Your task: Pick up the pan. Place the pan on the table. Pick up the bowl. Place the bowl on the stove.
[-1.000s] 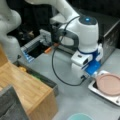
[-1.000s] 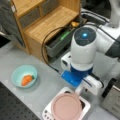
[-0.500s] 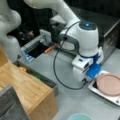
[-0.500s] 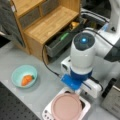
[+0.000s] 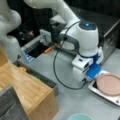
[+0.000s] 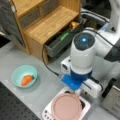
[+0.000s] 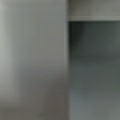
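The dusty-pink pan (image 5: pixel 110 84) (image 6: pixel 66 106) lies on the white-rimmed stove (image 5: pixel 93 88) (image 6: pixel 47 113) in both front views. My gripper (image 5: pixel 90 79) (image 6: pixel 76 91) points down at the pan's edge nearest the arm, and the white and blue hand hides its fingers. The pale teal bowl (image 6: pixel 17 75) sits on the grey table (image 6: pixel 47 85) at a front view's left with an orange piece inside it. Only the bowl's rim (image 5: pixel 79 116) peeks in at a front view's bottom. The wrist view gives only blurred grey surfaces.
A light-brown wooden shelf block (image 5: pixel 27 90) (image 6: pixel 47 22) with an open dark drawer (image 6: pixel 60 41) stands beside the arm. A steel oven (image 5: pixel 110 30) (image 6: pixel 112 102) stands behind the stove. A black cable (image 5: pixel 56 67) loops from the hand.
The hand has shifted only slightly beside the pan. Pan and bowl stay where they were.
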Tool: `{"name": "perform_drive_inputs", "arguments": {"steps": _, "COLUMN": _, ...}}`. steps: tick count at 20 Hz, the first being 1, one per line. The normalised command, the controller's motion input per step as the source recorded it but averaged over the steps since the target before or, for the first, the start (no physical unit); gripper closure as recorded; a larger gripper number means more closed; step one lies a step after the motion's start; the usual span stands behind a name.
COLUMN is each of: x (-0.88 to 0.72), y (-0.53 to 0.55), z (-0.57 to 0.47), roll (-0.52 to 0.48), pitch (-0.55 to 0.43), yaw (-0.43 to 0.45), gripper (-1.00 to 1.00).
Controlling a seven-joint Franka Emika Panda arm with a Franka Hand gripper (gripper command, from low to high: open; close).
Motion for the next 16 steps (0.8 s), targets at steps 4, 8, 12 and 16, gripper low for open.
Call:
{"name": "perform_drive_inputs", "arguments": {"steps": 4, "x": -0.20, "y": -0.09, "z": -0.05, "roll": -0.100, "pitch": -0.079, "yaw": 0.139, "gripper": -1.00}}
{"name": "perform_drive_inputs", "arguments": {"steps": 8, "x": -0.22, "y": -0.10, "z": -0.05, "roll": -0.088, "pitch": -0.070, "yaw": 0.134, "gripper": -1.00}}
{"name": "perform_drive_inputs", "arguments": {"steps": 12, "x": -0.22, "y": -0.10, "z": -0.04, "roll": -0.078, "pitch": -0.070, "yaw": 0.133, "gripper": -1.00}}
{"name": "perform_drive_inputs", "arguments": {"steps": 16, "x": -0.21, "y": -0.10, "z": -0.03, "roll": -0.063, "pitch": -0.063, "yaw": 0.126, "gripper": -1.00}}
